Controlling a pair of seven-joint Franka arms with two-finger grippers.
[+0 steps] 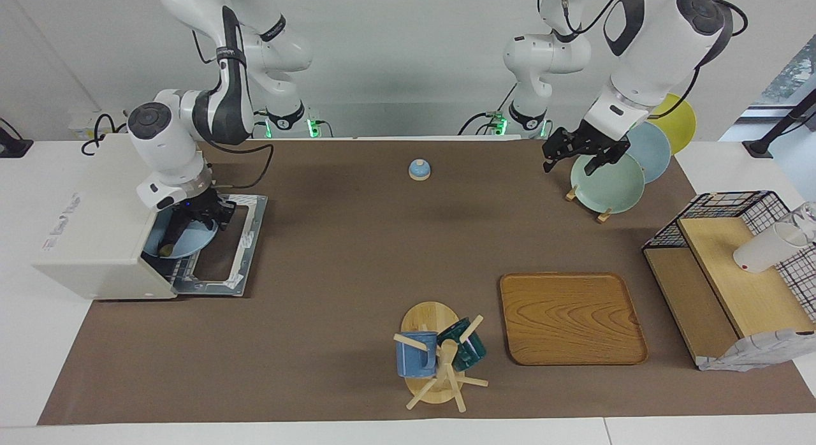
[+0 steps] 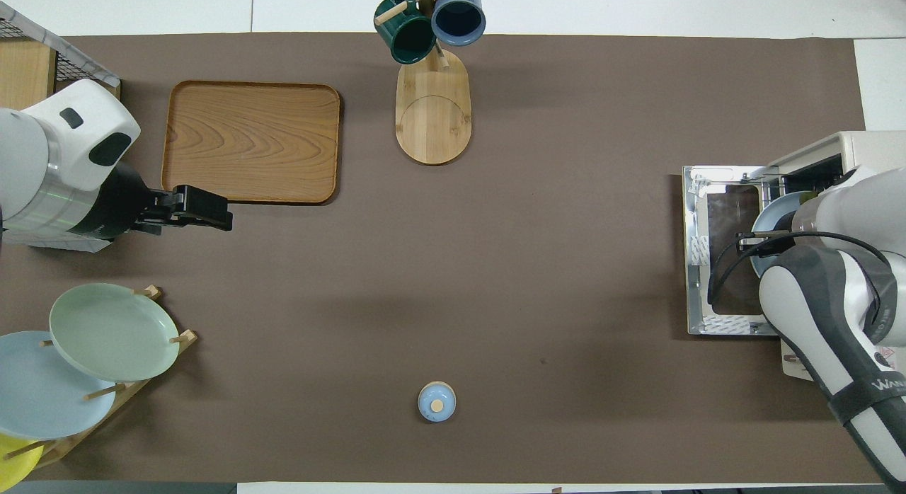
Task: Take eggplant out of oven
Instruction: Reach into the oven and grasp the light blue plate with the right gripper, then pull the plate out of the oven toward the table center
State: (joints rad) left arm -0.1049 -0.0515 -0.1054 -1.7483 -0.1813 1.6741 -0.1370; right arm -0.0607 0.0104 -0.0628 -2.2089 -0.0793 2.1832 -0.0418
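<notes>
The cream-white oven (image 1: 89, 228) stands at the right arm's end of the table, its door (image 1: 237, 254) folded down flat. A light blue plate (image 1: 191, 244) sticks out of the oven mouth over the door. On the plate lies the eggplant (image 1: 169, 247); only an olive-green tip and a bit of dark body show. My right gripper (image 1: 193, 223) reaches down onto the plate and is part open around the eggplant's dark body. In the overhead view the right arm hides the gripper and eggplant, leaving the plate's rim (image 2: 775, 212) visible. My left gripper (image 1: 574, 163) waits open over the table near the wooden tray.
A rack of plates (image 1: 609, 183) stands at the left arm's end, with a wire basket and wooden shelf (image 1: 733, 273) holding a white cup (image 1: 765, 247). A wooden tray (image 1: 570, 317), a mug tree (image 1: 440, 359) and a small blue bell (image 1: 419, 169) sit mid-table.
</notes>
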